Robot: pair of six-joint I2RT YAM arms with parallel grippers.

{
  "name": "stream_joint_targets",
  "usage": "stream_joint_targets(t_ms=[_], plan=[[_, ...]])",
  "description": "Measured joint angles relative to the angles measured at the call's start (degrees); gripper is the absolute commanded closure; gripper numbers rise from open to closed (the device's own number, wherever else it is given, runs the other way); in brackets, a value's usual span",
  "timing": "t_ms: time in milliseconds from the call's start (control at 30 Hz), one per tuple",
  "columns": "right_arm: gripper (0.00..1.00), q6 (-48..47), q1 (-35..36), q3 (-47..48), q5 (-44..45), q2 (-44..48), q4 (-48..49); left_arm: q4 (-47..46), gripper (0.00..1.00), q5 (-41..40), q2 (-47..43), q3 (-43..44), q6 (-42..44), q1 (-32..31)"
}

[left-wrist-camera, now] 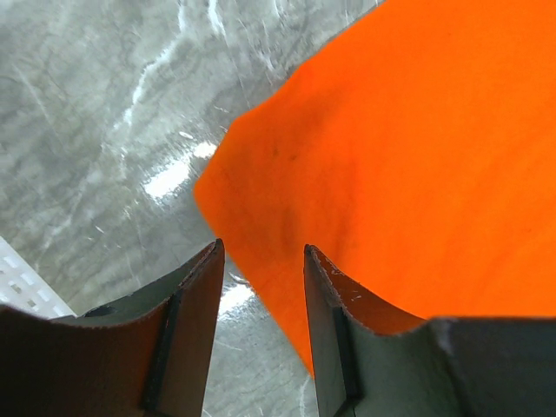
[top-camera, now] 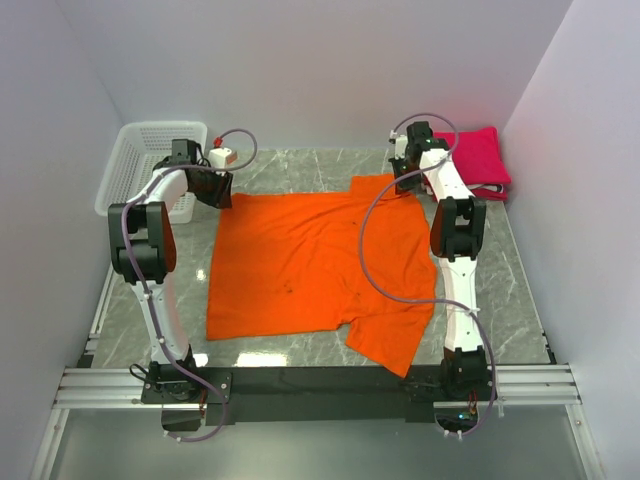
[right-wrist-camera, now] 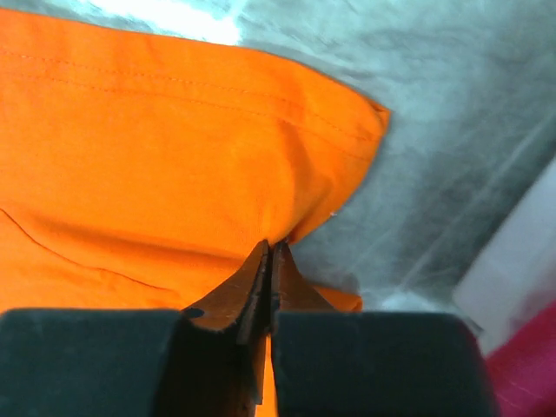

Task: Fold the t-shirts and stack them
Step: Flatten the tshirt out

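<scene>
The orange t-shirt (top-camera: 310, 265) lay spread flat across the middle of the counter (top-camera: 300, 165), hem toward the left edge and sleeves toward the right, its long axis running left to right. My right fingers (right-wrist-camera: 269, 256) were pinched shut on the far sleeve, with cloth bunching at their tips. My left fingers (top-camera: 222, 198) hung about half open and held nothing, just above the far hem corner. I judged they had to close there before any fold. The folded crimson t-shirts (top-camera: 478, 160) sat in the far right corner.

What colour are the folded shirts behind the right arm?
The folded shirts are crimson-pink; the top view shows them best.
</scene>
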State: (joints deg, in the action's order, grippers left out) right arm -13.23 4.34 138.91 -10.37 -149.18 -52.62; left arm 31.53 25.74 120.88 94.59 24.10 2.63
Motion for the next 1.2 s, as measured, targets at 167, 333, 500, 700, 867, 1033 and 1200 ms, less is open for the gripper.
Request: stream_joint_targets(t_ms=[167, 333, 500, 700, 867, 1033, 1200], plan=[[1.00, 0.8, -1.0, -0.8, -1.7, 0.2, -0.1, -0.2, 0.53, 0.0, 0.9, 1.5, -0.7, 0.0], [1.00, 0.2, -1.1, -7.1, -1.3, 3.7, 3.9, -1.2, 0.53, -0.2, 4.0, 4.3, -1.8, -0.2], [1.00, -0.3, -1.1, -8.0, -0.8, 4.3, 5.0, -2.6, 0.52, -0.6, 7.0, 7.0, -3.4, -0.7], [1.00, -0.6, -1.1, -7.9, -0.2, 4.3, 6.2, -4.7, 0.56, -1.7, 10.8, 11.7, -5.8, -1.4], [1.00, -1.0, -1.1, -7.9, 0.2, 4.3, 6.4, -5.3, 0.60, -3.8, 12.4, 12.4, -5.8, -2.2], [1.00, -1.3, -1.1, -7.9, 0.3, 4.3, 6.4, -5.1, 0.87, -4.6, 12.8, 12.4, -5.0, -4.0], [1.00, -1.6, -1.1, -7.9, 0.3, 4.3, 6.5, -9.0, 0.99, -3.6, 9.2, 6.2, -4.5, -4.9]])
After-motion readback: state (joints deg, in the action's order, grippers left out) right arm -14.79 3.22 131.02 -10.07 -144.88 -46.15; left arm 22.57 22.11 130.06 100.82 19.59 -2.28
